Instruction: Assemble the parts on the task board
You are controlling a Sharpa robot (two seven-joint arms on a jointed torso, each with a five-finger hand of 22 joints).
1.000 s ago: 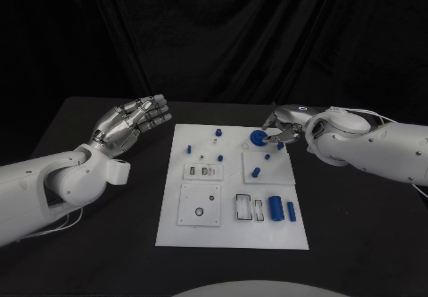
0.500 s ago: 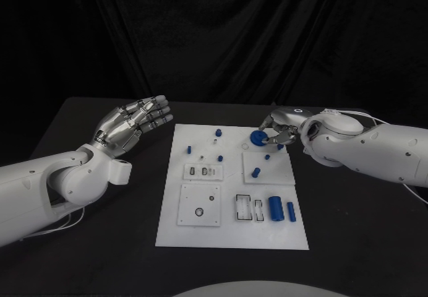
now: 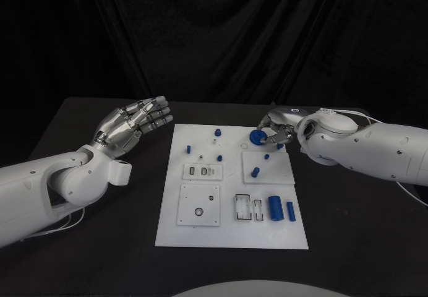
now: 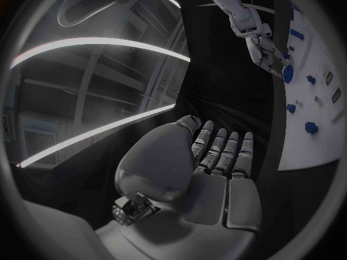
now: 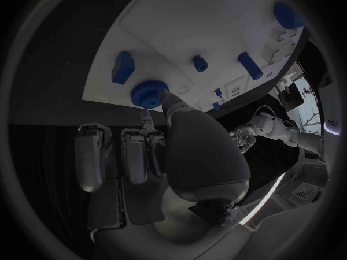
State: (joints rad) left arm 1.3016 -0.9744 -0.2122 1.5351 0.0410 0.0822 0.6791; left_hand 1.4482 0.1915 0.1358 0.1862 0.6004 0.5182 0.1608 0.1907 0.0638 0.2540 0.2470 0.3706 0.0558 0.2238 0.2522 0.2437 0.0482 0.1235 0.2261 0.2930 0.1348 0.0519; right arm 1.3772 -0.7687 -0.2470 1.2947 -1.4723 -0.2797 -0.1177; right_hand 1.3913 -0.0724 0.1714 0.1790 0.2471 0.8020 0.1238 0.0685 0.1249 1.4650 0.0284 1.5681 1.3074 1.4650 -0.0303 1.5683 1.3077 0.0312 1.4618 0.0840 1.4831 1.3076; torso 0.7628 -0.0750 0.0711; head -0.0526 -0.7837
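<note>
The white rectangular task board (image 3: pixel 230 238) lies in the middle of the black table (image 3: pixel 107 260), and no brand, label or writing on it or on the arms can be read. The right hand (image 3: pixel 276 131) reaches in over the board's far right corner and pinches a round blue toothed wheel (image 3: pixel 258 137) between thumb and a finger; in the right wrist view the wheel (image 5: pixel 148 93) sits at the thumb's tip, close over the board (image 5: pixel 217 23), and whether it touches the surface cannot be told. The hand's other fingers (image 5: pixel 133 156) lie side by side, curled in toward the palm and clear of the wheel. The left hand (image 3: pixel 132 124) is raised above the table just left of the board, palm turned toward it, fingers extended and slightly apart, holding nothing; the left wrist view shows the same flat, empty palm (image 4: pixel 217 185). On the board's far part stand several small blue pegs (image 3: pixel 218 132), one near the far edge, one toward the left side and others in the middle. A raised white square plate (image 3: pixel 266 167) on the right carries two more short blue pegs. Nearer the robot, a thick blue cylinder (image 3: pixel 276 209) and a thin blue bar (image 3: pixel 292 211) lie side by side, just right of a white block with rectangular slots (image 3: pixel 248 208). A white square plate with round holes (image 3: pixel 200 204) lies on the near left.
</note>
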